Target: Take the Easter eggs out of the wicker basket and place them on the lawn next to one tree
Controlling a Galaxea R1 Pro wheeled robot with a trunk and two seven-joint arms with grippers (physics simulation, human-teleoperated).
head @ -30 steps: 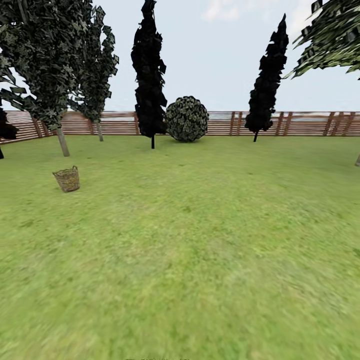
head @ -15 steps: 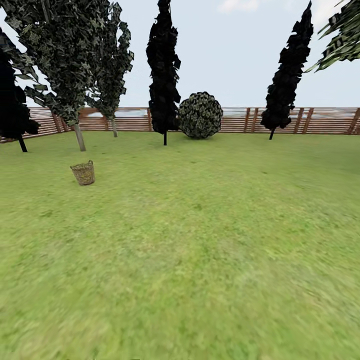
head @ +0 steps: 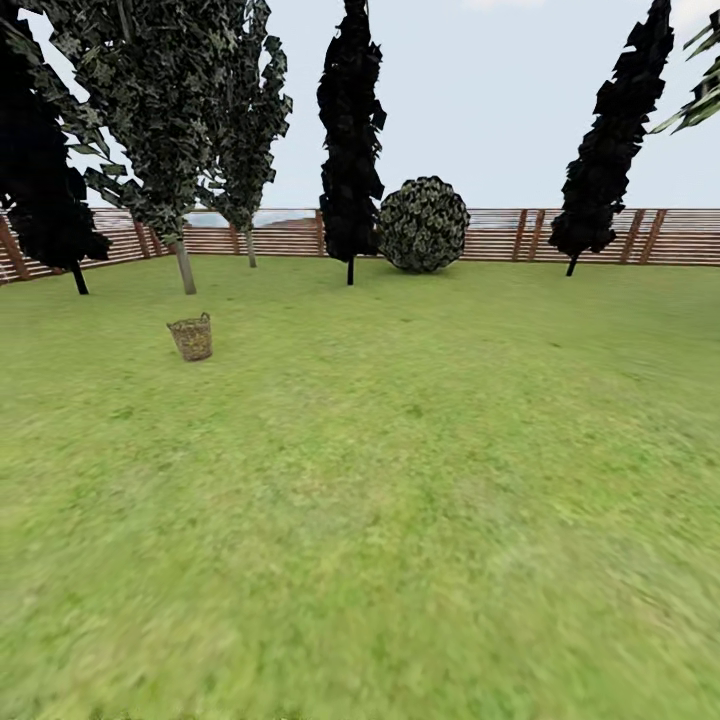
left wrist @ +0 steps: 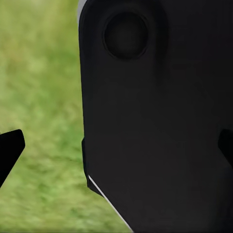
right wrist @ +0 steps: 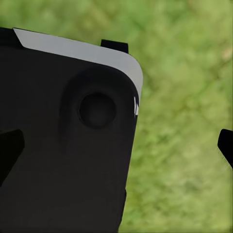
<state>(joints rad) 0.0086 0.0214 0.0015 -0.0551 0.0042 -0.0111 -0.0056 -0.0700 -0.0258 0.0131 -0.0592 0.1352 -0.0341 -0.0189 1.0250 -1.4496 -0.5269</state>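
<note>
basket: one wicker basket (head: 191,337), small, round, open tan weave, sitting upright on the lawn (head: 400,480) at far left, just in front of the tree (head: 184,264) with the pale trunk
eggs: too far off to see inside the basket
lawn: blurry mottled green, flat
trees: three dark thin-trunked ones, plus one round bush (head: 424,224) by the slatted brown fence (head: 500,235)
left gripper (left wrist: 116,145): two black fingertips at the frame edges, wide apart, smooth black robot body between them
right gripper (right wrist: 116,145): same deal, tips spread wide, nothing held
</note>
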